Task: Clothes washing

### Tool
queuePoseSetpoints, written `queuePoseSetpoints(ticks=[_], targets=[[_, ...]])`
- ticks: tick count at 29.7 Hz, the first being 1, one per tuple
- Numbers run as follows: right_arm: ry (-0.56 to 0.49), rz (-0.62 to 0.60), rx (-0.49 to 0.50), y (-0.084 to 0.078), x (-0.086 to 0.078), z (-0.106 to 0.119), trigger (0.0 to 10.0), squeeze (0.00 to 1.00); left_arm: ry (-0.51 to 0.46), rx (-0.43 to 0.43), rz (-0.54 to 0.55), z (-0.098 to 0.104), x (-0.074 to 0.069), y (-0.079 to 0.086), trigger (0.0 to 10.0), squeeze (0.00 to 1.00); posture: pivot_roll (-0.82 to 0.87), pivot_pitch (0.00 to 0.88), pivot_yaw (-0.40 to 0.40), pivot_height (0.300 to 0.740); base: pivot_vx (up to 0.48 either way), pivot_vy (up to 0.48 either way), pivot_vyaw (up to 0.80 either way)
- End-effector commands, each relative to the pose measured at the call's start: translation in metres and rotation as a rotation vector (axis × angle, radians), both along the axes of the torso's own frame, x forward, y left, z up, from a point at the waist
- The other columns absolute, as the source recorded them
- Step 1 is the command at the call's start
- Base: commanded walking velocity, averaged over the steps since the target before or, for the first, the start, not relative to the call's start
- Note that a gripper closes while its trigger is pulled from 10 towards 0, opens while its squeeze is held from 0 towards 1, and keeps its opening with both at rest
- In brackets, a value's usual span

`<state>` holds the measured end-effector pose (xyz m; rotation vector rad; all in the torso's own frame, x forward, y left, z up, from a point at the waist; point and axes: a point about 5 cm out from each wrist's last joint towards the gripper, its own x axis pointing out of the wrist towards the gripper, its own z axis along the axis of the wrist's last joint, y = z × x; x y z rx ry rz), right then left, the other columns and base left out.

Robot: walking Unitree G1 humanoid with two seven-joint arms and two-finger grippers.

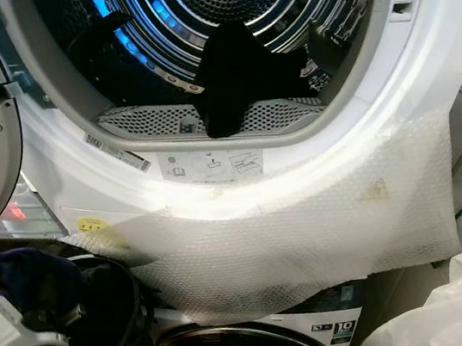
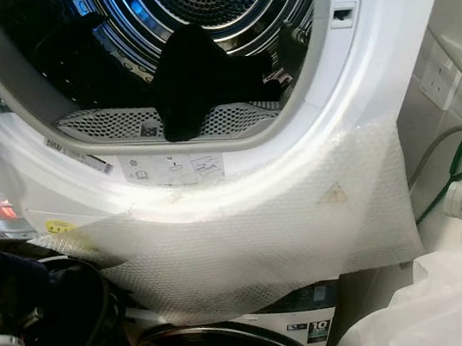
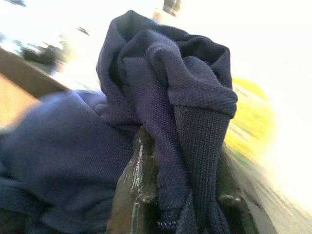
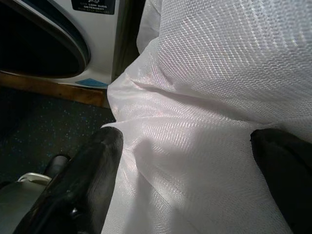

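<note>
left wrist view has the left gripper [image 3: 185,204] pinching a soft navy knitted garment [image 3: 165,97], light and floppy (bunched folds grip best). right gripper [image 4: 195,170] hangs spread against white mesh fabric [image 4: 219,73].

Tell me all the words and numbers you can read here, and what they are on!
"10": on the lower machine's front panel, beside a small badge too small to read.
"LOW SUDS DETERGENT": on a black label on the lower machine; its top line is cut off.
White stickers under the upper drum opening: small pictures, any words too small to read.
Yellow sticker: blurred, unreadable.
</note>
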<state>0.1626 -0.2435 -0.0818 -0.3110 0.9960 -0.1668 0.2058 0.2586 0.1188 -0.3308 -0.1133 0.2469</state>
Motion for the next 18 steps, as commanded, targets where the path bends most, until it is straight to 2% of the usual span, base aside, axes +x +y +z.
queuePoseSetpoints(ticks=[1,2,3,4,5,6,7,9,10,11,13,14,18], targets=[[-0.001,-0.024,0.003,-0.002,-0.002,0.000,10.0,0.00,-0.041,0.024,-0.148,0.012,0.001,-0.011,0.0,0.00,0.17,0.000,-0.013,0.740,0.000,0.000,0.00],[0.000,-0.023,0.003,-0.002,-0.003,-0.001,10.0,0.00,0.006,0.025,-0.393,0.015,-0.014,-0.020,0.0,0.00,0.18,0.000,-0.010,0.740,0.000,0.000,0.00],[0.000,-0.023,0.003,-0.002,-0.003,-0.001,10.0,0.00,0.006,0.025,-0.393,0.015,-0.014,-0.020,0.0,0.00,0.18,0.000,-0.010,0.740,0.000,0.000,0.00],[0.001,-0.023,0.003,-0.002,-0.003,-0.001,10.0,0.00,0.027,0.032,-0.465,0.016,-0.020,-0.022,0.0,0.00,0.18,0.000,-0.010,0.740,0.000,0.000,0.00],[0.001,-0.021,0.003,-0.003,-0.003,0.000,10.0,0.00,0.073,0.038,-0.574,0.019,-0.038,-0.019,0.0,0.00,0.19,0.000,-0.009,0.740,0.000,0.000,0.00],[0.001,-0.021,0.003,-0.003,-0.003,0.000,10.0,0.00,0.073,0.038,-0.574,0.019,-0.038,-0.019,0.0,0.00,0.19,0.000,-0.009,0.740,0.000,0.000,0.00],[0.001,-0.019,0.002,-0.003,-0.003,0.000,10.0,0.00,0.110,0.056,-0.642,0.022,-0.050,-0.017,0.0,0.00,0.21,0.000,-0.012,0.740,0.000,0.000,0.00],[0.000,-0.021,0.002,-0.004,-0.002,0.000,10.0,0.00,0.128,0.071,-0.671,0.023,-0.054,-0.016,0.0,0.00,0.21,0.000,-0.013,0.740,0.000,0.000,0.00],[0.002,-0.014,0.001,-0.004,-0.002,0.000,10.0,0.00,0.169,0.108,-0.750,0.033,-0.065,-0.010,0.0,0.00,0.22,0.000,-0.015,0.740,0.000,0.000,0.00],[0.003,-0.010,0.001,-0.004,-0.001,0.000,10.0,0.00,0.183,0.131,-0.777,0.038,-0.068,-0.007,0.0,0.00,0.23,0.000,-0.018,0.740,0.000,0.000,0.00],[0.002,-0.007,0.002,-0.003,0.000,0.001,10.0,0.00,0.202,0.175,-0.837,0.054,-0.070,0.000,0.0,0.00,0.23,0.000,-0.016,0.740,0.000,0.000,0.00],[-0.001,-0.006,0.004,-0.002,0.002,0.001,10.0,0.00,0.190,0.209,-0.892,0.070,-0.070,0.004,0.0,0.00,0.23,0.000,-0.016,0.740,0.000,0.000,0.00],[-0.005,-0.005,0.006,-0.001,0.004,0.002,10.0,0.00,0.169,0.256,-0.949,0.087,-0.067,0.006,0.0,0.00,0.23,0.000,-0.012,0.740,0.000,0.000,0.00]])
